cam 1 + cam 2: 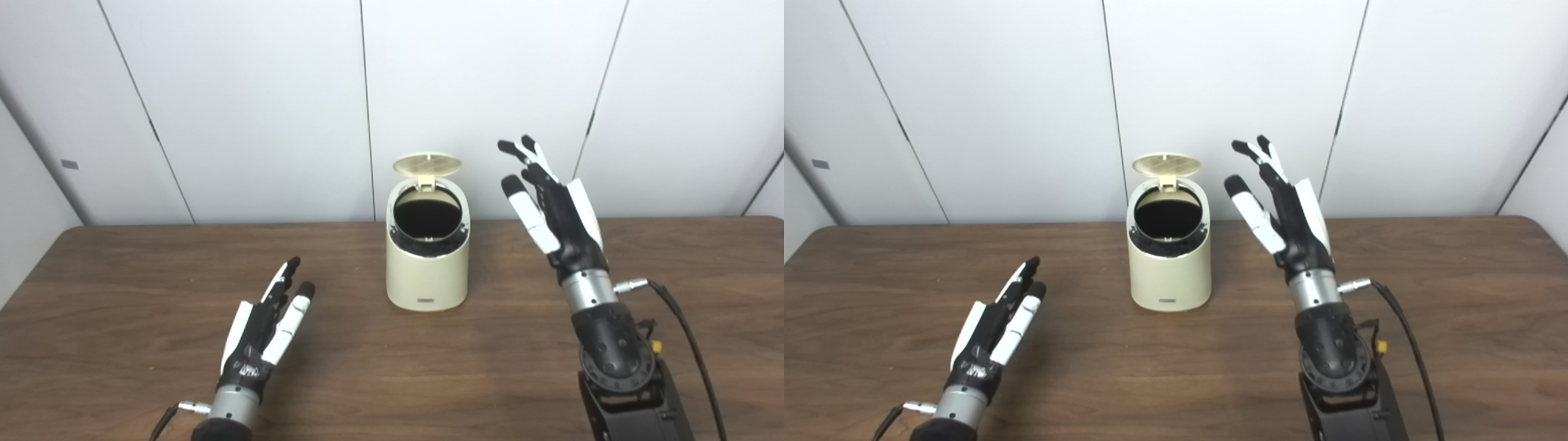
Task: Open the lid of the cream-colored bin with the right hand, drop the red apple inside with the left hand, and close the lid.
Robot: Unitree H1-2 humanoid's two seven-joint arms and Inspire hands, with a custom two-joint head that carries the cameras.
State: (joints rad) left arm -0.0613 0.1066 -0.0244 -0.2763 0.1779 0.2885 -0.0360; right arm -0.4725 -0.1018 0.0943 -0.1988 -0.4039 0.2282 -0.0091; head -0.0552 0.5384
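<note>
The cream-colored bin (427,269) stands upright at the middle of the brown table (122,294). Its round lid (427,164) is swung up at the back, and the dark inside shows. No red apple is in view in either view. My right hand (551,211) is raised to the right of the bin, about level with its top, open with fingers spread and apart from the lid. My left hand (266,324) hovers low over the table to the front left of the bin, open and holding nothing.
A white panelled wall (245,110) runs right behind the table's far edge. A black cable (692,343) trails from the right wrist toward the front right.
</note>
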